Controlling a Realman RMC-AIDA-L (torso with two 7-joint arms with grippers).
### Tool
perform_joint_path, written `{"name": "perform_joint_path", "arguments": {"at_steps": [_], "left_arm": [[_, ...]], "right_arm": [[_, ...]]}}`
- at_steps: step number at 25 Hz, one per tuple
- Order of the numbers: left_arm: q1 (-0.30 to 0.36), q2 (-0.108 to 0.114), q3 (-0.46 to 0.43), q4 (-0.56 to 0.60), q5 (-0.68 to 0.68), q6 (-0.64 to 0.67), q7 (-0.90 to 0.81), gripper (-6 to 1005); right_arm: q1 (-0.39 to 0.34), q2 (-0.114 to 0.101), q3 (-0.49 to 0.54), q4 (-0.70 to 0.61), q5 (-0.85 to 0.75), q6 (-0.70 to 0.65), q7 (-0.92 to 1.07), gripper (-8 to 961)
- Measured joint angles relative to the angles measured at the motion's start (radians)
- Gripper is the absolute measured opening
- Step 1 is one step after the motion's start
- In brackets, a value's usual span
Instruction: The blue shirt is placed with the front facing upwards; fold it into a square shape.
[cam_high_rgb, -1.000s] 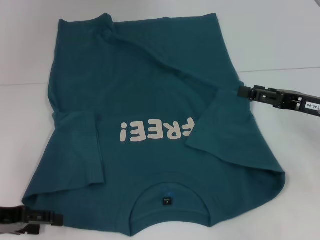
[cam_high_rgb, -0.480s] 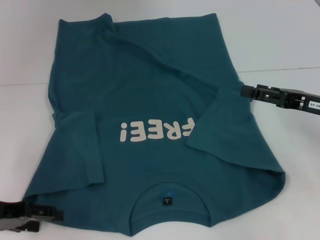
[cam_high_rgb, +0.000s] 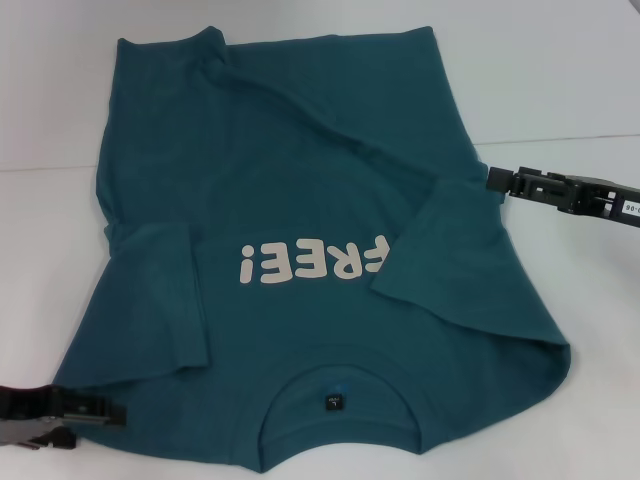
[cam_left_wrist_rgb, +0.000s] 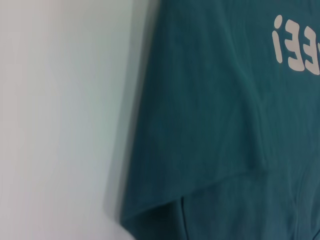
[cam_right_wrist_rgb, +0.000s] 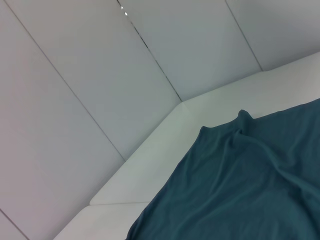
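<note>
The blue shirt (cam_high_rgb: 300, 200) lies front up on the white table, collar (cam_high_rgb: 335, 385) and dark label (cam_high_rgb: 333, 402) nearest me. Its cream "FREE!" print (cam_high_rgb: 310, 263) reads upside down. The right side is folded inward and covers the print's end; the left sleeve is folded in too. My right gripper (cam_high_rgb: 492, 179) sits at the shirt's right edge, by the fold. My left gripper (cam_high_rgb: 118, 413) is at the near left corner, beside the shoulder. The left wrist view shows shirt (cam_left_wrist_rgb: 210, 125) and print (cam_left_wrist_rgb: 295, 42); the right wrist view shows shirt (cam_right_wrist_rgb: 240, 190).
The white table (cam_high_rgb: 560, 80) extends past the shirt on the right and far side. A faint seam (cam_high_rgb: 50, 168) crosses it at the left. Grey wall panels (cam_right_wrist_rgb: 100, 75) rise behind the table's far edge in the right wrist view.
My right gripper has barely moved, still at the shirt's right edge. My left gripper has moved a little farther from me along the shirt's near left corner. The shirt lies unchanged.
</note>
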Motion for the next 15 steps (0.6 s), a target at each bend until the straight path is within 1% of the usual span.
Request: {"name": "perform_joint_path", "arguments": {"at_steps": [15], "left_arm": [[-0.035, 0.005, -0.007, -0.005, -0.016, 0.018, 0.001, 908]], "right_arm": [[0.000, -0.001, 0.003, 0.000, 0.000, -0.001, 0.000, 909]]}}
